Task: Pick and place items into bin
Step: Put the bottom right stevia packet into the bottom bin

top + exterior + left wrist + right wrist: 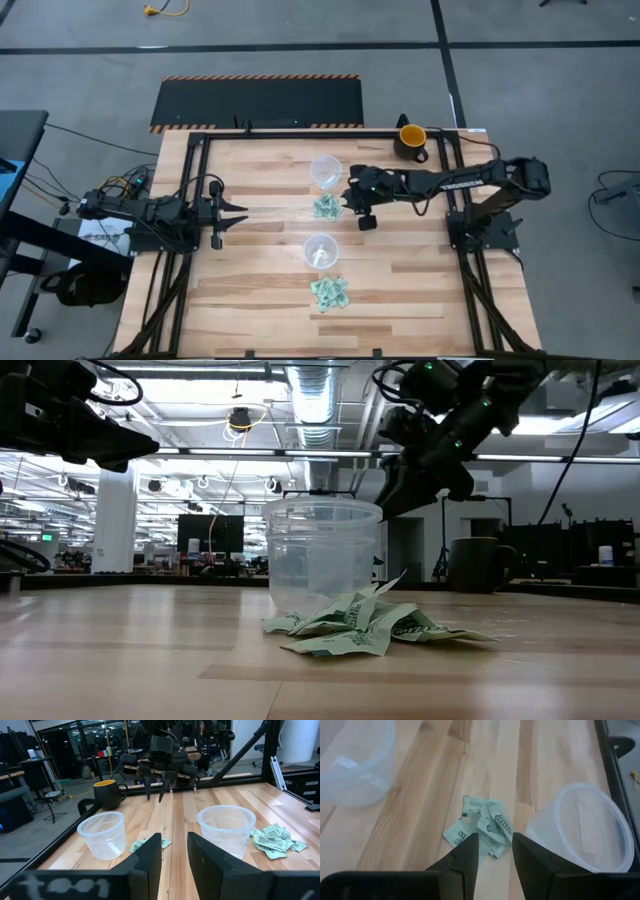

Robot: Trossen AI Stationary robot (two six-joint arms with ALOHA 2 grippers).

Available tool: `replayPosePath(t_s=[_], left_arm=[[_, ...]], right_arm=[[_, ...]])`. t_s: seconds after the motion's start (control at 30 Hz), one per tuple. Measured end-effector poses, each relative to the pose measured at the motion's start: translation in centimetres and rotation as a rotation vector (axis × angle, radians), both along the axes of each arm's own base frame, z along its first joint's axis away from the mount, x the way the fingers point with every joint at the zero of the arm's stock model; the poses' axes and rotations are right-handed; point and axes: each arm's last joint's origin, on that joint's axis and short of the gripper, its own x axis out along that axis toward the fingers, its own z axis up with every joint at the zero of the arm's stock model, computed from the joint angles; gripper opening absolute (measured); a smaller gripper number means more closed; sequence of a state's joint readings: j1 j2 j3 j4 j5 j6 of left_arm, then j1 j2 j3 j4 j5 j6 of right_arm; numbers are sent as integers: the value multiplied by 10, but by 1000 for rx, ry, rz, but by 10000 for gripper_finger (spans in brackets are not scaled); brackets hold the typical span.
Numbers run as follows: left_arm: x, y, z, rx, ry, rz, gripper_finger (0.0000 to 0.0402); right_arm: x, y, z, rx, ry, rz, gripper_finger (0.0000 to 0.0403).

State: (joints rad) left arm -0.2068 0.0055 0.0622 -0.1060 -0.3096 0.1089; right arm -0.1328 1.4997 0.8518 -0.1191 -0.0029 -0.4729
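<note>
The items are small pale green packets in two heaps. One heap (pixel 326 207) lies beside the far clear cup (pixel 326 172). The other heap (pixel 328 292) lies in front of the near clear cup (pixel 320 250). My right gripper (pixel 352 196) hangs open just right of the far heap, raised off the table (pixel 400 490); in its wrist view the packets (pixel 482 826) lie just beyond its fingertips (pixel 495 840). My left gripper (pixel 240 212) waits open at the table's left, pointing toward the cups (pixel 174 840).
A yellow-and-dark mug (pixel 412 140) stands at the table's far right corner. A black frame rail (pixel 300 130) runs around the table. Bare wood lies between my left gripper and the cups. Both cups stand upright with mouths up.
</note>
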Motion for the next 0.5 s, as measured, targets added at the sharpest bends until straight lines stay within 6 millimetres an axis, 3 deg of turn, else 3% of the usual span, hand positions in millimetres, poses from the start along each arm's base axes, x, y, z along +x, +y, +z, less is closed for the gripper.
replayPosePath(t_s=[0.17, 0.5], left_arm=[[0, 0, 0, 0, 0, 0, 84], [0, 0, 0, 0, 0, 0, 84]], right_arm=[[9, -4, -1, 8, 50, -9, 113], [19, -2, -27, 17, 134, 2, 113]])
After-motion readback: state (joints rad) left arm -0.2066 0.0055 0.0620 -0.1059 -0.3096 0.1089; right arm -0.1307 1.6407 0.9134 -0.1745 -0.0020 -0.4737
